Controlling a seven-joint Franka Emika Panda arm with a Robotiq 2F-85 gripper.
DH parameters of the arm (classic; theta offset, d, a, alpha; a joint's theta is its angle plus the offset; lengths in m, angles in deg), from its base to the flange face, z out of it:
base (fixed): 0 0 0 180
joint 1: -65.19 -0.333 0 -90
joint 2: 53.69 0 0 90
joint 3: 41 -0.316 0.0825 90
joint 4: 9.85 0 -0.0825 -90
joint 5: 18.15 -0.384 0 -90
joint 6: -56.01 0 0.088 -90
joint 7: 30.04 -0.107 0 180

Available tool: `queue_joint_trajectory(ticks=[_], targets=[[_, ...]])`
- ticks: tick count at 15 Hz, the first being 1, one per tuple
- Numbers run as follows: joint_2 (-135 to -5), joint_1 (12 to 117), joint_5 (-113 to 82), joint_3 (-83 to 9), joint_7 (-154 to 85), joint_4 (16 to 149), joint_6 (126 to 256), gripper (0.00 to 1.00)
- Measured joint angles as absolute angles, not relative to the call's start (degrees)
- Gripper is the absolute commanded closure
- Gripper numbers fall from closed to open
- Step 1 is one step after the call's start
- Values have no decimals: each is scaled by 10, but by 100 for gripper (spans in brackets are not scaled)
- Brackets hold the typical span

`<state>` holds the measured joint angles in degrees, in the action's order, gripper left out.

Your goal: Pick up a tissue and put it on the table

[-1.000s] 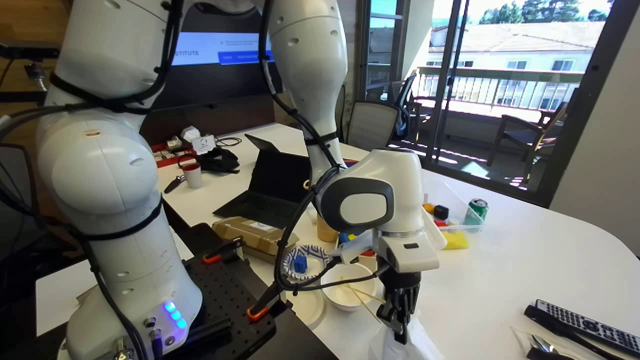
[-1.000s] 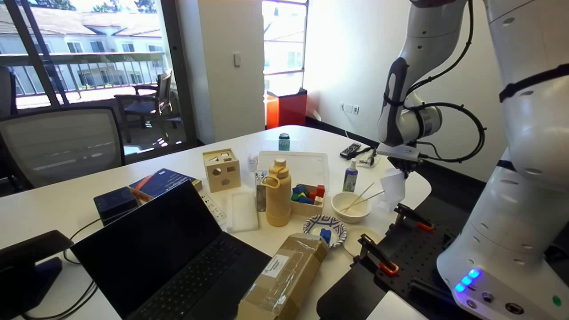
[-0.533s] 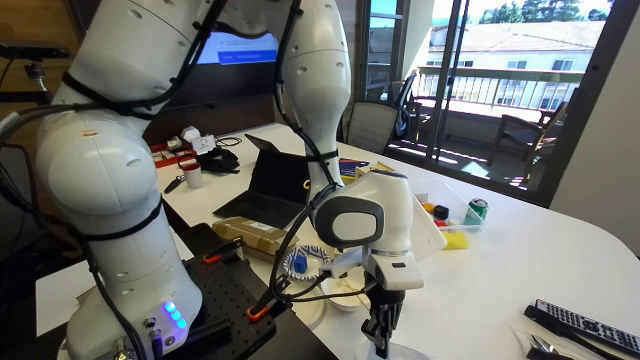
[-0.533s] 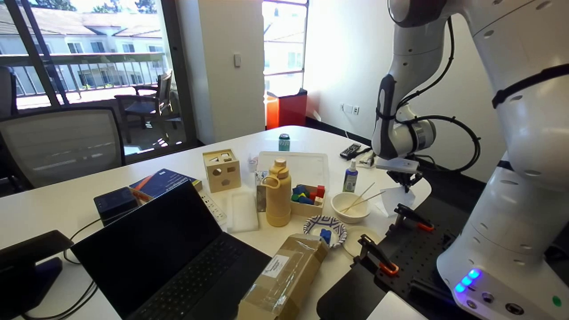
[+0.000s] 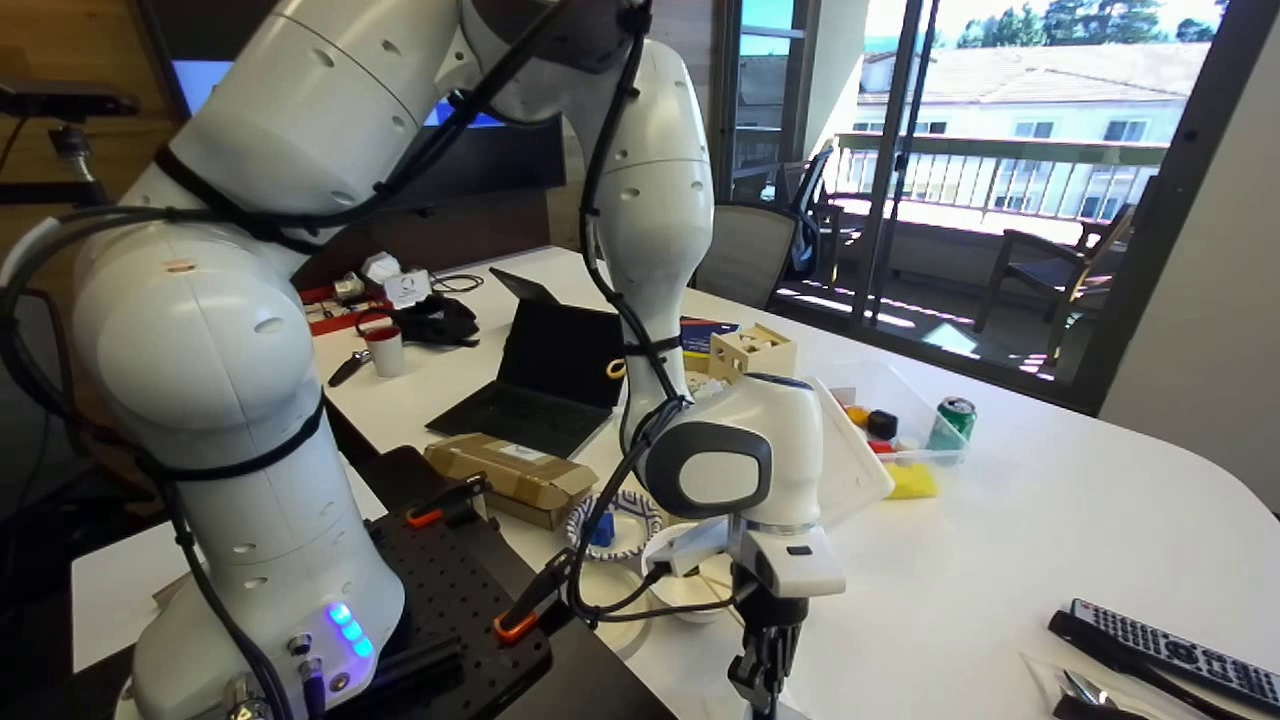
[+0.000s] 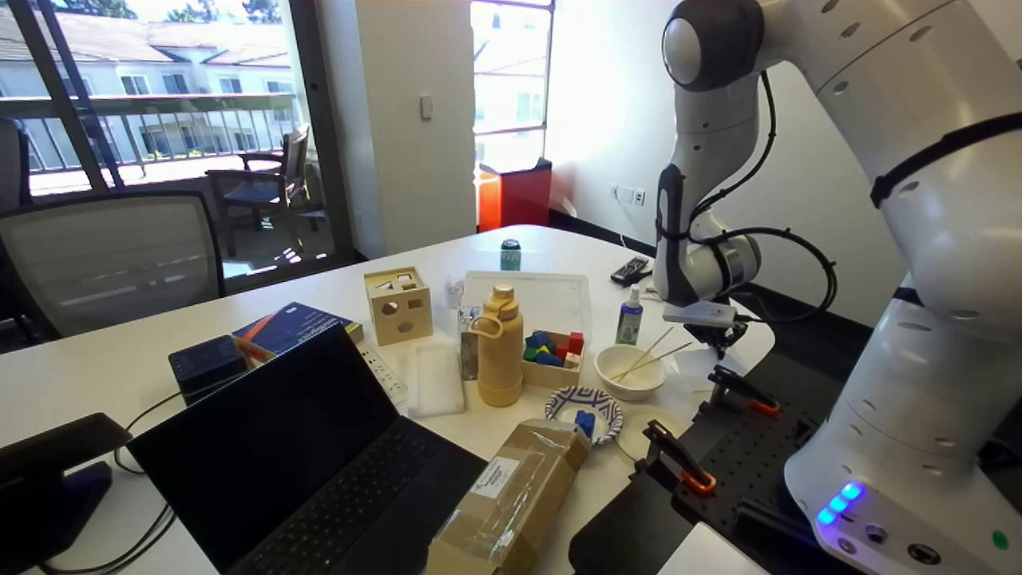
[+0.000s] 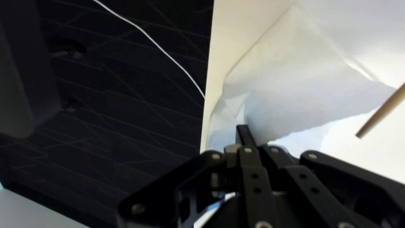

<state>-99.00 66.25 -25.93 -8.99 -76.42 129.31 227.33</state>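
Note:
A thin white tissue (image 7: 297, 82) lies partly spread on the white table (image 7: 218, 41) in the wrist view, creased close to my fingers. My gripper (image 7: 248, 136) is shut, with a bunched part of the tissue at its fingertips; the exact pinch is hidden by the fingers. In an exterior view my gripper (image 6: 718, 350) is low over the table (image 6: 543, 239) near its edge, and the tissue (image 6: 691, 363) shows flat beside it. In an exterior view my gripper (image 5: 765, 695) is at the bottom edge of the picture, and only a bit of tissue (image 5: 790, 713) shows.
A white bowl (image 6: 631, 390) with chopsticks stands beside the tissue; one stick tip (image 7: 376, 117) shows in the wrist view. A spray bottle (image 6: 629, 321) stands behind it. A black clamp (image 6: 738, 390) is close to the gripper. The table edge drops off at left in the wrist view.
My gripper has moved down toward the table. The tissue, hanging from the fingers a second ago, now lies mostly spread on the tabletop.

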Motion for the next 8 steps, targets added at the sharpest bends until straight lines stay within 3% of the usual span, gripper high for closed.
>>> queue_joint_trajectory(ticks=[8], targets=[[-1012, 660, -265, -81, -764, 1270, 2273, 5]])
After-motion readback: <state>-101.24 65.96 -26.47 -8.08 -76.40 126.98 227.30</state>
